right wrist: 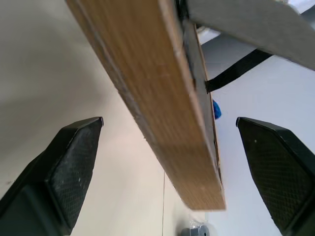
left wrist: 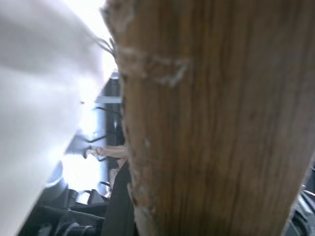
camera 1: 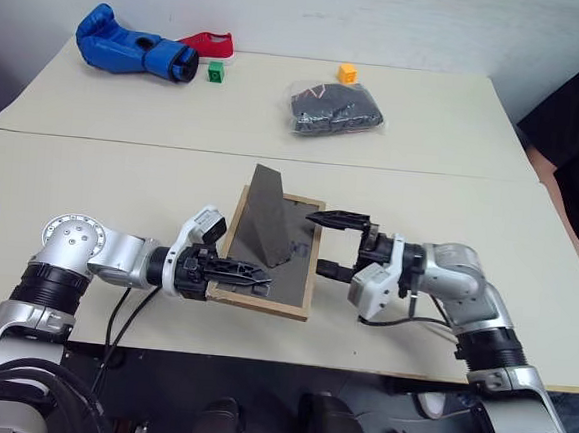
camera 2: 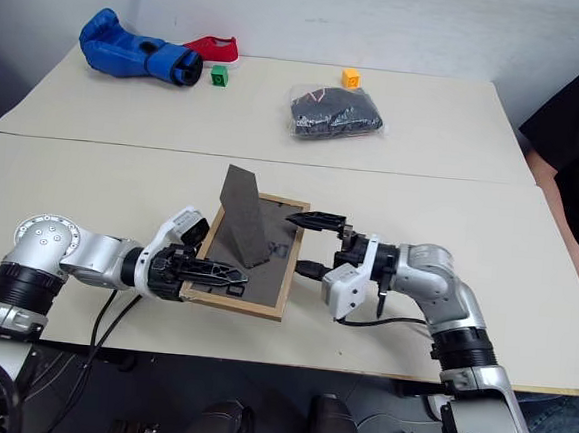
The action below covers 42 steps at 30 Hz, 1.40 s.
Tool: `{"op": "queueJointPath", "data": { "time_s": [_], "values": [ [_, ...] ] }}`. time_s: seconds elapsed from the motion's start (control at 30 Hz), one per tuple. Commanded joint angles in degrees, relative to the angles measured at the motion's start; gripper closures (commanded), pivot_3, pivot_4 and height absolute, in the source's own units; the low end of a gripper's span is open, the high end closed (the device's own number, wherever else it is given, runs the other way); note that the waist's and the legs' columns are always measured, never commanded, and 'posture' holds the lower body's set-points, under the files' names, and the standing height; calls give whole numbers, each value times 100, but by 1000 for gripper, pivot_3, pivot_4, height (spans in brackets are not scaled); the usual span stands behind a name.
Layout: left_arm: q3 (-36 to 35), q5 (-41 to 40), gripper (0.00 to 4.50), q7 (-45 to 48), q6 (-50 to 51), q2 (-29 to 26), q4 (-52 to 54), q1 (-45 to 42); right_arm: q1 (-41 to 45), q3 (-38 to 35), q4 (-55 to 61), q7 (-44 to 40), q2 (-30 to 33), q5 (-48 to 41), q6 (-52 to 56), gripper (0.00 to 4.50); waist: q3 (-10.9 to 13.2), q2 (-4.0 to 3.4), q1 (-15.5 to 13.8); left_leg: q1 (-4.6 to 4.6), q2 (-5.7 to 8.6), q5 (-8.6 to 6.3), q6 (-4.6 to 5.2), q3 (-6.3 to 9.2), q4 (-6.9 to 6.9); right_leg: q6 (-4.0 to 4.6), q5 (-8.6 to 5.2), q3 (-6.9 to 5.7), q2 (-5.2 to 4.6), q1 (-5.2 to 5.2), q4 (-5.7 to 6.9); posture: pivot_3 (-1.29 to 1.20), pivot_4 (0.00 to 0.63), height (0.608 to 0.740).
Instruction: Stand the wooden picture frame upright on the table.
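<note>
Left eye view: wooden picture frame [camera 1: 266, 255] back-up, easel unfolded, tilted off desk [camera 1: 92, 176], between both tools. Left tool [camera 1: 250, 273] clamped on near-left edge. Right tool [camera 1: 332, 245] fingers wide apart, straddling right edge. Step: tipping upright. Next, likely: right tool closes, steadies. Hidden: picture side, easel foot contact.

Picture side of the wooden picture frame [camera 1: 310, 268] hidden, apparently facing down.

Light-wood picture frame [camera 1: 269, 257] with dark grey back; cream counter [camera 1: 102, 177]; blue boxing glove [camera 1: 132, 52]; green cube [camera 1: 216, 71]; orange cube [camera 1: 347, 74].
</note>
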<state>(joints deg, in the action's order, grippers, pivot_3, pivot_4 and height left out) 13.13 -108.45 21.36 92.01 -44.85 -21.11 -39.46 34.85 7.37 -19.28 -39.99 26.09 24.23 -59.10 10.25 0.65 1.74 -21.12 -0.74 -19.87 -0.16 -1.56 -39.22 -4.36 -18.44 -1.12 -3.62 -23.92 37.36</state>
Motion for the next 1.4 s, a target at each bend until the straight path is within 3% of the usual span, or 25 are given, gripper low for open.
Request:
{"op": "queueJointPath", "data": {
  "time_s": [0.03,0.17,0.37,0.47,0.63,0.67,0.8,0.93,1.07,1.17,1.27,1.4],
  "values": [
    [235,-455,3676,124,31,-191,191,-143,140,102,-327,811,-14,570,-107,19,0,0,3,0,0,1,-2,0,0,1,0,-1,1,0,1,0,150,740],
    [377,-455,3676,235,-29,-315,344,-55,214,226,-551,1404,99,867,-219,862,0,0,7,0,1,3,-4,-2,0,3,-2,0,5,-2,5,0,150,740],
    [321,-455,3676,370,-131,-121,78,-147,188,297,-424,2093,241,1027,-423,2939,0,0,6,1,1,4,-6,-3,0,4,-2,1,7,-2,6,0,150,740],
    [226,-455,3676,281,-189,81,-154,-236,216,376,-441,2253,299,1049,-381,3034,0,0,6,1,2,5,-5,-4,0,4,-2,2,9,-3,7,0,150,740],
    [-514,-455,3676,-959,-877,595,352,54,251,470,-476,2522,323,1054,-420,3069,0,0,3,1,2,6,-4,-7,-2,4,-2,6,7,-4,8,0,150,740],
    [-622,-455,2973,-965,-853,525,506,74,262,497,-523,2521,328,1024,-399,3069,0,2,4,1,1,6,-4,-7,-2,4,-2,5,6,-4,8,0,150,740],
    [-1326,-455,1914,-962,-1012,-71,1143,397,328,508,-634,2655,356,986,-411,3217,1,5,124,3,-6,10,-11,-13,5,5,-3,13,11,-11,16,0,150,740],
    [-1790,-403,1888,-844,-1203,-643,1425,804,302,610,-601,2721,405,885,-403,3218,1,5,146,6,-6,13,-17,-10,7,7,-4,12,11,-11,19,0,150,740],
    [-2708,961,1888,-26,-2031,-847,1815,1324,183,722,-542,2668,538,570,-430,3218,2,4,135,3,-5,13,-17,-6,7,9,-5,11,9,-12,18,0,150,740],
    [-2989,1862,1888,542,-2575,-941,1815,1579,115,788,-522,2497,681,186,-429,3218,2,4,114,2,-3,13,-17,-6,6,10,-6,8,10,-10,15,0,150,740],
    [-3061,1792,1888,555,-2418,-914,1573,1672,147,773,-529,2424,770,97,-406,3217,2,5,112,2,-2,13,-17,-6,6,11,-6,8,11,-9,15,0,150,740],
    [-2519,623,1888,99,-1671,-1115,1169,1587,232,756,-521,2481,758,252,-479,3217,2,5,115,3,-3,13,-16,-6,6,10,-6,9,10,-10,18,0,150,740]
  ]
}}
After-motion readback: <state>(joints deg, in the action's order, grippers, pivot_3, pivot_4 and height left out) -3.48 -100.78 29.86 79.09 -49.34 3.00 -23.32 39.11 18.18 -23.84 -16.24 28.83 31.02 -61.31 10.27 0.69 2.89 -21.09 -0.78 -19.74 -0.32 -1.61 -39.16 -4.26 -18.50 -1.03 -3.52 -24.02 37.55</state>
